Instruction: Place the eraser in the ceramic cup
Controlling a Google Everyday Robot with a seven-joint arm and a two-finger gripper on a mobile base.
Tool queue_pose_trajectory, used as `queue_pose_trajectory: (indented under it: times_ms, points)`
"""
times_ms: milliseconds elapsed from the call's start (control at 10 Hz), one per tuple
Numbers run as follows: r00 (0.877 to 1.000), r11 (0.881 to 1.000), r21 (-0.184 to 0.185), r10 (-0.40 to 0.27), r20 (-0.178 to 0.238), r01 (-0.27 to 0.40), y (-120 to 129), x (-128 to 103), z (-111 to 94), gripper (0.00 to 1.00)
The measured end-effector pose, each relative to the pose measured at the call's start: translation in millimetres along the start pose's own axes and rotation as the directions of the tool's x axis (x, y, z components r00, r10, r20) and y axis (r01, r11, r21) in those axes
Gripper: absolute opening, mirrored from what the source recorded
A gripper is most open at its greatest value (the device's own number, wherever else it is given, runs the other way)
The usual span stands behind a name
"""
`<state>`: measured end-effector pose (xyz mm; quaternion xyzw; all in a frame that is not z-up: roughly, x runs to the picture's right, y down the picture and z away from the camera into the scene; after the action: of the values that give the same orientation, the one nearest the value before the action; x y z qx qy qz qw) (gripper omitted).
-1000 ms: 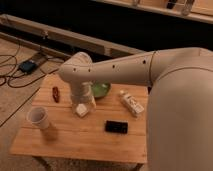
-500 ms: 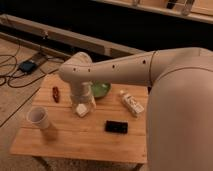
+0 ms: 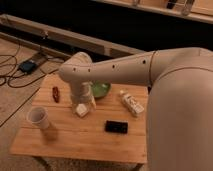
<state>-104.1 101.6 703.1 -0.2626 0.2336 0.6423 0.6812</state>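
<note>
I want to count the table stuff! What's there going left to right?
ceramic cup → small red thing → whitish block, with the gripper right above it → green bowl → eraser → white carton

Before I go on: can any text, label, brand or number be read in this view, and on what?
No text is readable anywhere in this view.
White carton: darker marks on it, too blurred to read.
Eraser: plain black, no print shows.
Ceramic cup: plain white, no print shows.
Pincer: well above the table beside the green bowl, above the whitish block; no marking is readable on it.
</note>
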Motion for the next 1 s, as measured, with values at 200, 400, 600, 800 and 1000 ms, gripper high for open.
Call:
queue_pose_trajectory:
  times_ms: [200, 400, 600, 800, 1000]
  points:
    - [1.0, 1.0, 0.0, 0.0, 0.0, 0.0, 0.0, 0.0, 0.0, 0.65]
    - [1.0, 1.0, 0.002, -0.01, -0.001, 0.01, -0.3, 0.2, 0.3, 0.65]
    - [0.995, 0.993, 0.058, -0.1, -0.005, 0.101, -16.9, 2.9, 6.1, 0.65]
    - [0.974, 0.968, 0.12, -0.225, 0.014, 0.221, -40.7, 2.9, 16.5, 0.65]
    - [0.95, 0.944, 0.134, -0.309, 0.045, 0.3, -55.1, 3.6, 30.8, 0.65]
